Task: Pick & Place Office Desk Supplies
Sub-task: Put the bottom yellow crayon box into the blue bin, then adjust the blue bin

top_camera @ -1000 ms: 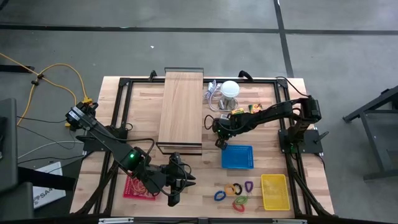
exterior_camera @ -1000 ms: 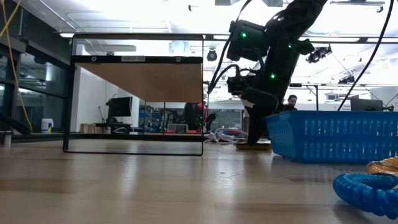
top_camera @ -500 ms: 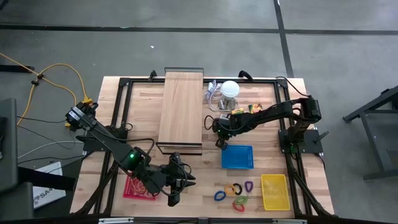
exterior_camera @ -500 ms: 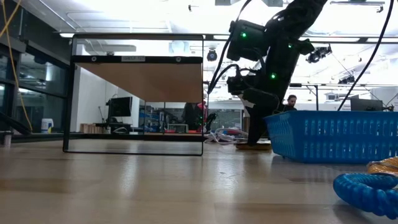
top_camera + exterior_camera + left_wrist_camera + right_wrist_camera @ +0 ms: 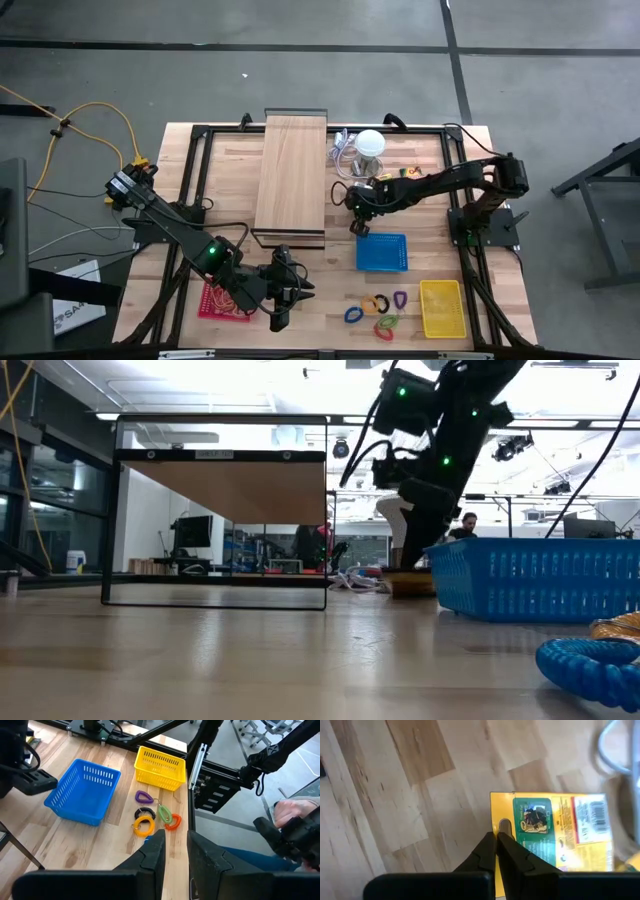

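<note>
My right gripper (image 5: 358, 224) hangs over the table's middle, just past the far edge of the blue basket (image 5: 382, 252). It points steeply down and is shut on a yellow-orange printed pack (image 5: 551, 832). More packs (image 5: 408, 175) lie beside the white ball (image 5: 371, 143). Several coloured loop clips (image 5: 376, 311) lie flat on the table near the front edge. My left gripper (image 5: 175, 845) waits open above the near left part, with nothing between its fingers. My right gripper pinches the pack's short end by the hang hole (image 5: 504, 826) between its two shut fingertips. The fingers come from above, slanting down. In the low view the pack (image 5: 410, 584) hangs low under the fingers. I cannot tell whether its lower end touches the table.
A long wooden board (image 5: 290, 172) lies on a black frame at the far middle. A yellow basket (image 5: 441, 307) stands at the near right. A red basket (image 5: 222, 298) sits under my left arm. Bare wood lies between the board and the clips.
My right gripper has risen a little, still shut. The end of the pack that it holds has come up off the table with it.
</note>
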Available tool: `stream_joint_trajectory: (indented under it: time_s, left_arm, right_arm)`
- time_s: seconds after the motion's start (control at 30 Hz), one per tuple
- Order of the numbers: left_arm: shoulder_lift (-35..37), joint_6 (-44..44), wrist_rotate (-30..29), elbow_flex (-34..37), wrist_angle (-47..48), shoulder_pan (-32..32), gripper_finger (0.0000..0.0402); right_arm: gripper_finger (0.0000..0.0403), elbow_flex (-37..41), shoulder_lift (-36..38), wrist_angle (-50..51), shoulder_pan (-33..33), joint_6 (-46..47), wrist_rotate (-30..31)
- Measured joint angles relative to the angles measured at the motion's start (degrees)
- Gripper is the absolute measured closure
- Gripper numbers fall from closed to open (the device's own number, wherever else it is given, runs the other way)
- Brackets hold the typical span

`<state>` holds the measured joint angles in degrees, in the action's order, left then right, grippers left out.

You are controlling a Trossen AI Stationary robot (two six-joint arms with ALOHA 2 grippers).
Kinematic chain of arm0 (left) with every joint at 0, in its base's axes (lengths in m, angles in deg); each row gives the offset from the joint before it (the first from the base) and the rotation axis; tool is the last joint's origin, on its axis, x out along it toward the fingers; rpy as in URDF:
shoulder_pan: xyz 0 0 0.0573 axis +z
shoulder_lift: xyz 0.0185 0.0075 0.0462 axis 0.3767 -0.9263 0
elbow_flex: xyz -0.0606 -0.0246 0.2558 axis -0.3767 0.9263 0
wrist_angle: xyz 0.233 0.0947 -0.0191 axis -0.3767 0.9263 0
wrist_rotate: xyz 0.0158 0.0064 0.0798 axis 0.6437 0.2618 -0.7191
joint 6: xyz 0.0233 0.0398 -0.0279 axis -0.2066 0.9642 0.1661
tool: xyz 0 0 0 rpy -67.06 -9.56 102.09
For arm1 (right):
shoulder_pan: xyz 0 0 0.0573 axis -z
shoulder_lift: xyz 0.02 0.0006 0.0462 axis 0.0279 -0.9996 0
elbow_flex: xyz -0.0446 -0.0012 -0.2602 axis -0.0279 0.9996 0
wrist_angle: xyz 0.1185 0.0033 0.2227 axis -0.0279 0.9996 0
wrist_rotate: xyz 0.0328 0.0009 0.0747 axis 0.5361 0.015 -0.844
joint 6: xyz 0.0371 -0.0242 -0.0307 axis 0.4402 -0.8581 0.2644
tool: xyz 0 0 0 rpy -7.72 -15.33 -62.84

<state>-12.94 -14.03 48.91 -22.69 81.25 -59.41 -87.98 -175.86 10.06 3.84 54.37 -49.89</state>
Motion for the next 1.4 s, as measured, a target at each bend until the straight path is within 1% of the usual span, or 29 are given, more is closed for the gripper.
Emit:
stream_joint_trajectory:
  time_s: [0.3, 0.63, 0.77, 1.07, 1.4]
  left_arm:
    - [0.0, 0.0, 0.02, 0.0, -0.07, -0.01, 0.0325]
    - [0.0, 0.0, 0.01, 0.0, -0.11, 0.0, 0.0325]
    - [0.0, 0.0, 0.02, 0.0, -0.17, 0.0, 0.0325]
    - [0.0, 0.0, 0.0, 0.0, -0.35, 0.0, 0.0325]
    - [0.0, 0.0, 0.02, 0.01, -0.35, 0.0, 0.0325]
  right_arm:
    - [0.04, 0.0, 6.78, 2.21, 0.05, -1.69, -0.02]
    - [0.04, 0.04, 18.31, 5.63, 1.11, -2.4, -0.74]
    - [0.04, 0.04, 21.76, 6.44, 1.34, -2.36, -2.54]
    - [0.04, 0.04, 26.28, 7.76, 1.36, -1.46, -4.7]
    - [0.04, 0.04, 27.13, 9.69, 1.16, -1.27, -4.75]
